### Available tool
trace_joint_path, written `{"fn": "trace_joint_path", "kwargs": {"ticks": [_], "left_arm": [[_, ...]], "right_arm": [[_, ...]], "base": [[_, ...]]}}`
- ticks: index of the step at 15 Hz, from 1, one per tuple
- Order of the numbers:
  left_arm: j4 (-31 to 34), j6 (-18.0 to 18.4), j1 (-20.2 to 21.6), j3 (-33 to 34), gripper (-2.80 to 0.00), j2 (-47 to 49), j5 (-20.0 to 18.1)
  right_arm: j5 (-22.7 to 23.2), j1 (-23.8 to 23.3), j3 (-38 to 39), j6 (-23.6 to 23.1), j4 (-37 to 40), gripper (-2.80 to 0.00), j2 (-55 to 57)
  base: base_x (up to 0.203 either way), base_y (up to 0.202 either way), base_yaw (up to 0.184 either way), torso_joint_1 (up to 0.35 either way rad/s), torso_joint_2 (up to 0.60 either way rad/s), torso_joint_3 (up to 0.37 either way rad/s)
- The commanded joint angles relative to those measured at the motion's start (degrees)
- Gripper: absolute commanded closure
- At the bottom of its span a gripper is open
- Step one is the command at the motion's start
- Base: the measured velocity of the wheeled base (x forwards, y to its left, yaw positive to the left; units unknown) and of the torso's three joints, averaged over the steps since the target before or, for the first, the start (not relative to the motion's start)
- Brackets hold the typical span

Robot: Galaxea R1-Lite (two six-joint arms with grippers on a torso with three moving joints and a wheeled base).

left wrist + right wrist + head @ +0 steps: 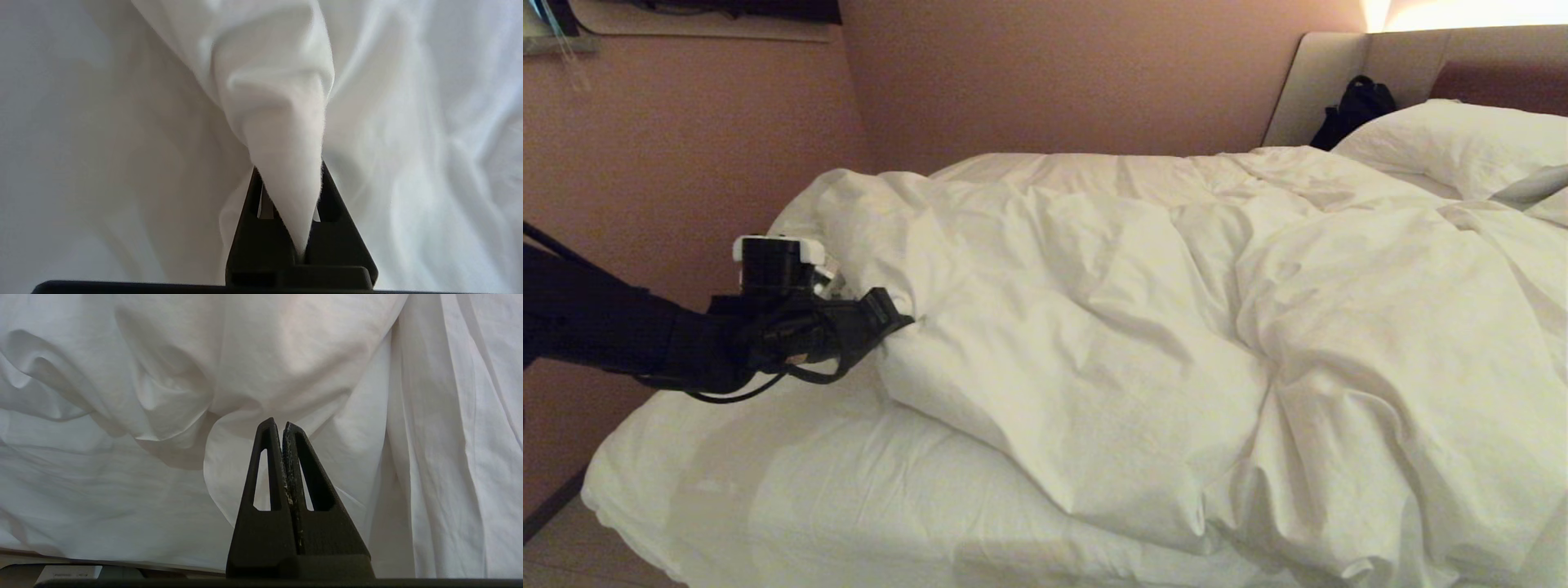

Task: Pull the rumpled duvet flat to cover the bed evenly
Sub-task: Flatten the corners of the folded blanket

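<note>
The puffy white duvet (1143, 327) lies bunched toward the head and right side of the bed (768, 490), whose sheeted foot end is bare. My left gripper (894, 318) is shut on the duvet's left edge; in the left wrist view a cone of duvet cloth (282, 134) is pinched between the black fingers (343, 228) of that gripper (290, 179). My right gripper (282, 426) does not show in the head view. It hangs shut and empty, with its fingertips against drooping white bedding (265, 355).
A pink wall (686, 163) runs close along the bed's far left side. A white pillow (1454, 143) and a black bag (1352, 110) sit by the padded headboard (1323, 82) at the back right. Floor (556, 555) shows at the lower left corner.
</note>
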Motion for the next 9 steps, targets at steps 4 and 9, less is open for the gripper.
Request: {"fn": "trace_joint_path", "kwargs": {"ticks": [4, 9], "left_arm": [[12.0, -0.5, -3.9, -0.9, 0.0, -16.3, -1.0], [18.9, -4.3, -8.5, -2.3, 0.0, -25.4, -1.1]], "right_arm": [[0.0, 0.0, 0.0, 0.0, 0.0, 0.0, 0.0], [0.0, 0.0, 0.0, 0.0, 0.0, 0.0, 0.0]], "base": [[0.0, 0.0, 0.0, 0.0, 0.0, 0.0], [0.0, 0.0, 0.0, 0.0, 0.0, 0.0]]}}
